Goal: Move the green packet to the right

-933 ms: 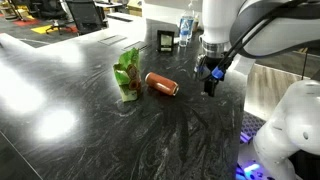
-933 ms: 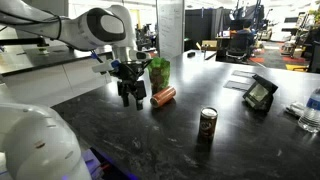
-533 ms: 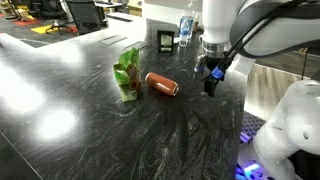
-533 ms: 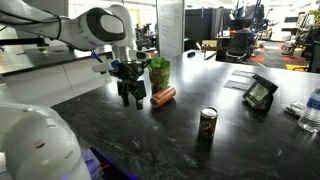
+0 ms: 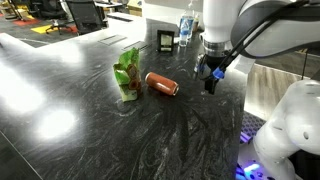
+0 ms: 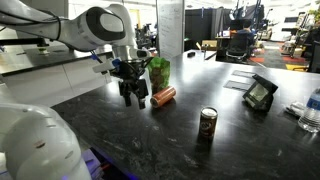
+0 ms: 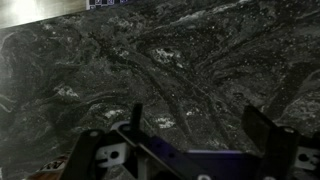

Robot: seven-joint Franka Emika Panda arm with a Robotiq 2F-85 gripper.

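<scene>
Wrist view showed mostly the dark marbled worktop (image 7: 160, 60) under the claw (image 7: 200, 138). Its fingers (image 7: 135, 122) were spread wide apart with nothing between them, so the claw was open and empty.

In an exterior view, reading from left to right, the green packet (image 5: 127, 74) stood upright and crinkled near the middle of the worktop, somewhat closer to the far edge than to the near one. Just beside it, an orange-red can (image 5: 161, 84) lay on its side; whether the two touched could not be told. Further along, the claw (image 5: 210, 82) hung low over the worktop, close to the edge where the robot's base stood and apart from both items. Its tips did not meet the surface.

The step in hand looked like the approach, with the packet not yet grasped and the move not yet begun. The next move called for carrying the open claw across to the packet. Since the can lay between them, a path from above seemed wiser than a low sweep that might set the can rolling. The claw would then need to come down over the packet's top and pinch the thin foil gently, as such a bag could crumple or slip, before carrying it to the right.
</scene>
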